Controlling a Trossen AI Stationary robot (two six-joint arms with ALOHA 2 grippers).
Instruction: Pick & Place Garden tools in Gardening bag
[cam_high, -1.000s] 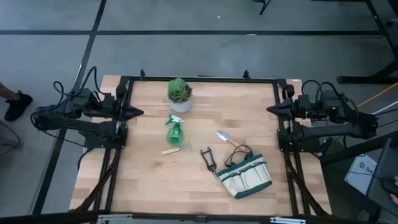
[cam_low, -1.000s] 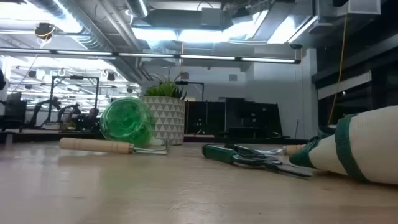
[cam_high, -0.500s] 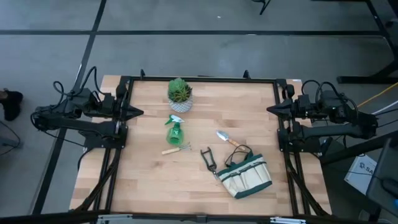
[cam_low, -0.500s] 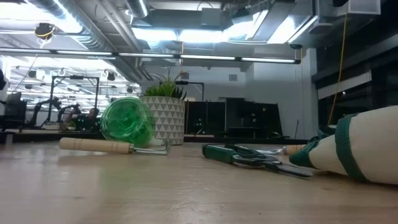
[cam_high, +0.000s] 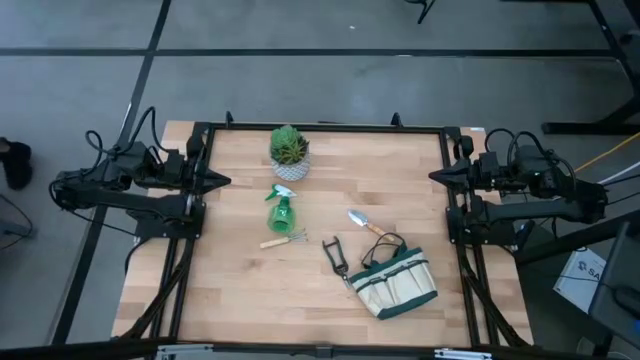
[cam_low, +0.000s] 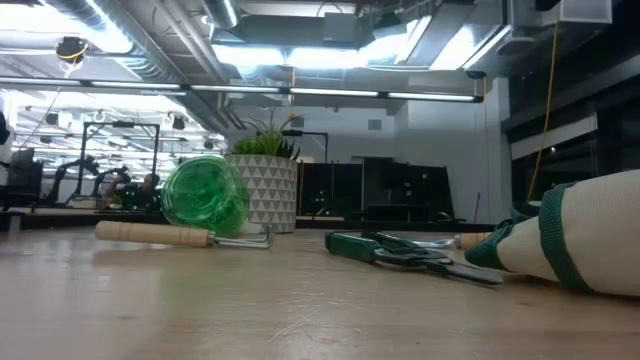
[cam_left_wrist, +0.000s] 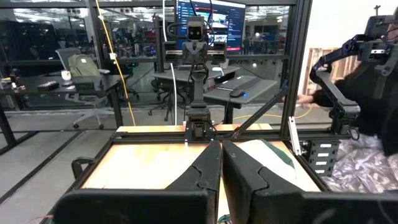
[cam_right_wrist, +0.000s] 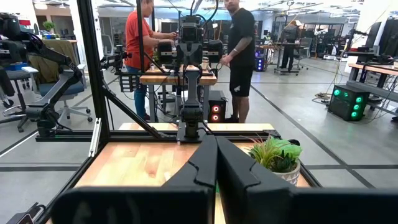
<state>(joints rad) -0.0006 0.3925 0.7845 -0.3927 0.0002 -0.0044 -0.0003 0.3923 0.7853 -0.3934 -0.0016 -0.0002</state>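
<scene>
The left gripper sits clenched, fingers pressed together, at the left edge of the table, and the right gripper sits the same way, fingers together, at the right edge; neither has budged since a moment ago, and only a dark shape on the floor at the far left of the high view has shifted. Between them the middle holds the garden tools. The spray bottle lies on its side left of centre, just below the potted plant at the upper middle, with the hand rake just under it. The trowel lies right of centre, the pruning shears below it, touching the gardening bag lying at the lower right, near the front edge. Two people stand beyond the table in the right wrist view. No writing on the tools is legible.
</scene>
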